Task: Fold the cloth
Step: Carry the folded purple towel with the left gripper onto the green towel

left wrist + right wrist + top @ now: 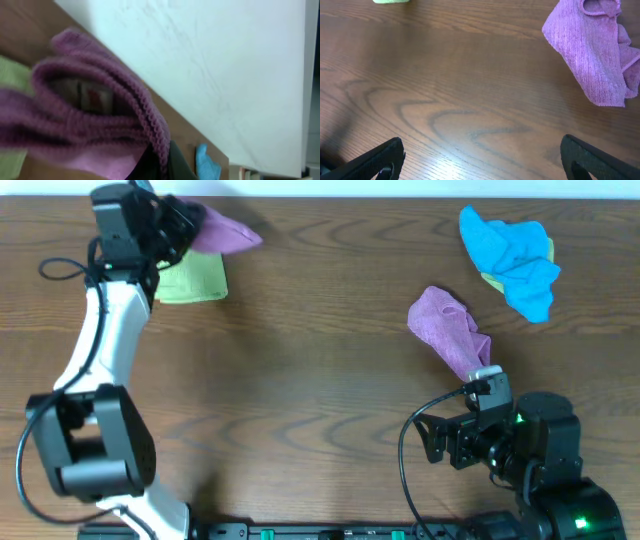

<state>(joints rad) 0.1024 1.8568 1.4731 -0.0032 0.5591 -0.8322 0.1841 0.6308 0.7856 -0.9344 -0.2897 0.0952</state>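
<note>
Four cloths lie toward the far side of the worktop [300, 380] in the overhead view. At far left, the left end effector [172, 225] is pinched on the gripped purple cloth [228, 232], which juts out to the right of it. Just below sits a green cloth [195, 280], folded flat into a neat square. A second purple cloth [450, 328] lies crumpled right of centre, tapering toward the near edge. At far right a blue cloth [512, 258] is bunched up on a yellow-green cloth [490, 279], of which only slivers peek out. The right arm [545, 455] sits at the near right corner, just short of the second purple cloth's narrow end.

In the left wrist view, the gripped purple cloth [90, 115] fills the left half, blurred and very close, its hemmed edges looped in thick folds. Two dark fingers show at the bottom edge with the fabric running down between them. Green cloth [9, 75] shows behind at the left edge, and the blue cloth [207, 162] is a small patch farther off, under a white wall [225, 65].

In the right wrist view, the right end effector [482, 160] is spread wide and holds nothing, with one finger [375, 160] in each lower corner over bare wood. The second purple cloth [590, 55] lies ahead at upper right, well apart from both fingers. A strip of green cloth [390, 1] touches the top edge.
</note>
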